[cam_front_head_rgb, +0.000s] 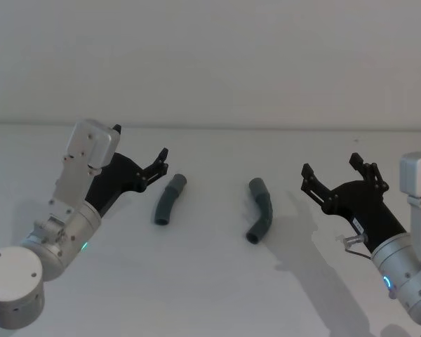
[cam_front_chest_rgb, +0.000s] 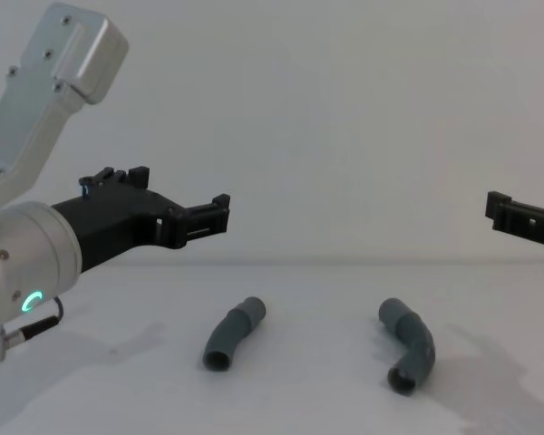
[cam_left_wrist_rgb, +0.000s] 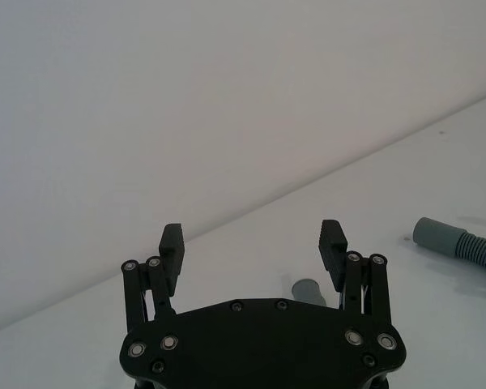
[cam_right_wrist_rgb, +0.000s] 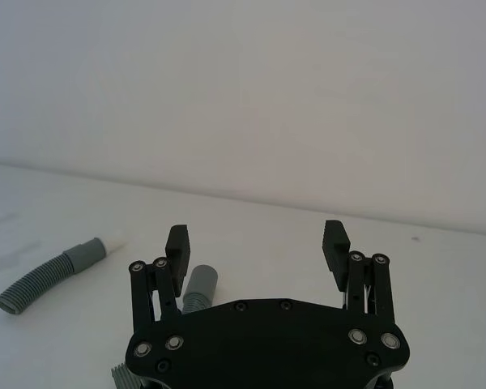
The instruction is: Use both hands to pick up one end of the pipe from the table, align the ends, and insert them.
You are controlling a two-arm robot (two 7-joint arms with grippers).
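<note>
Two dark-grey bent pipe pieces lie unjoined on the white table (cam_front_head_rgb: 210, 288), well apart from each other and between the robot's two black grippers. The left gripper (cam_front_head_rgb: 139, 142) hangs above the table on the left, pointing forward and inward, its fingers spread wide and holding nothing. The left pipe piece (cam_front_head_rgb: 170, 199) lies just beside it on the table, running from a far cuff end down toward the robot. In the left wrist view one grey cuff (cam_left_wrist_rgb: 309, 290) of that piece peeks out just past the gripper's body, close to one finger but apart from it. The right gripper (cam_front_head_rgb: 331, 166) is raised on the right side, its fingers also spread wide and empty. It is angled toward the right pipe piece (cam_front_head_rgb: 261, 210), which lies near it, bent in the middle, with an open cuff facing the robot. From the chest view both pieces rest flat on the table, with the left gripper well above them. In the right wrist view a small pale patch of light shows on the table just beyond the far cuff of the left pipe piece. A plain pale wall (cam_front_head_rgb: 210, 63) rises behind the table.
</note>
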